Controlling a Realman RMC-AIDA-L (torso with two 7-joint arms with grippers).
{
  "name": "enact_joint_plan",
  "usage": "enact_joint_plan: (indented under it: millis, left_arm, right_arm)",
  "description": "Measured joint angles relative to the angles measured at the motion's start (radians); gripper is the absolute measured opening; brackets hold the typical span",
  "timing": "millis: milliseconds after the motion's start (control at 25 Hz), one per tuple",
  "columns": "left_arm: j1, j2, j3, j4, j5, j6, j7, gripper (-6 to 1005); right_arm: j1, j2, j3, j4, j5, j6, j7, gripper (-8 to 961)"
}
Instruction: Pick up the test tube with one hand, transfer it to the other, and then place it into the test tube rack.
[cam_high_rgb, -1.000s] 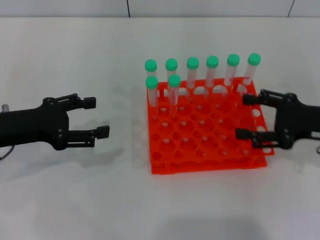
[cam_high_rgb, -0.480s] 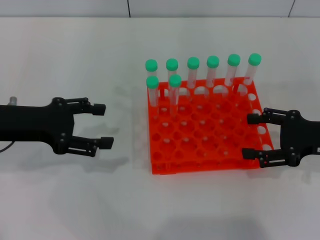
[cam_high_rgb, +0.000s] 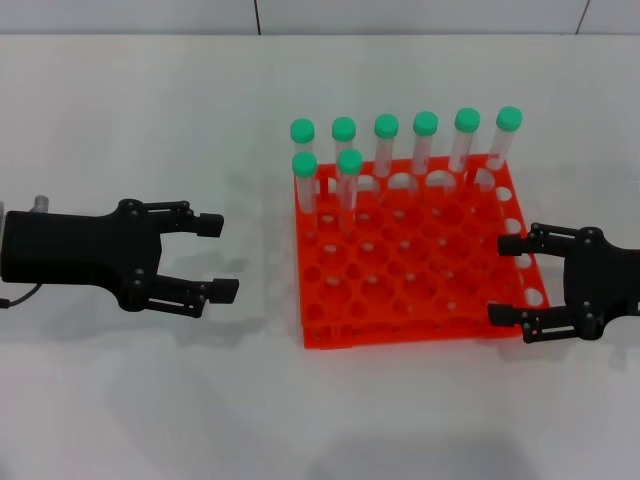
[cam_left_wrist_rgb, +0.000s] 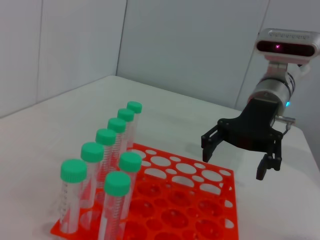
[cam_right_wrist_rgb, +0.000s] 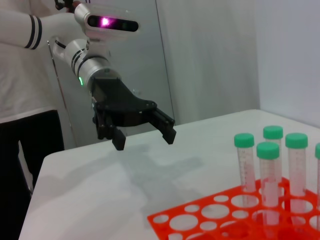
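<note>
Beside the orange test tube rack (cam_high_rgb: 410, 255), both the left hand (cam_high_rgb: 215, 256) and right hand (cam_high_rgb: 512, 280) hang wide and empty, with the upright green-capped tubes (cam_high_rgb: 348, 180) along the rack's back.

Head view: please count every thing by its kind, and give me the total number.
Clear plastic test tubes with green caps: 8, all standing in the rack
Bright orange plastic test tube rack: 1
Black two-finger grippers: 2, left gripper and right gripper, both open and holding nothing
Total: 11
</note>
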Motion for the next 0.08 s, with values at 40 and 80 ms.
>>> enact_joint_plan:
  millis: [40, 80]
  left_arm:
    - [0.000, -0.002, 0.001, 0.000, 0.000, -0.003, -0.003, 888]
    - [0.001, -0.002, 0.002, 0.000, 0.000, -0.005, -0.008, 888]
  right_arm:
    - [0.000, 0.000, 0.000, 0.000, -0.004, 0.001, 0.000, 884]
    - [-0.001, 0.000, 0.001, 0.000, -0.008, 0.002, -0.001, 884]
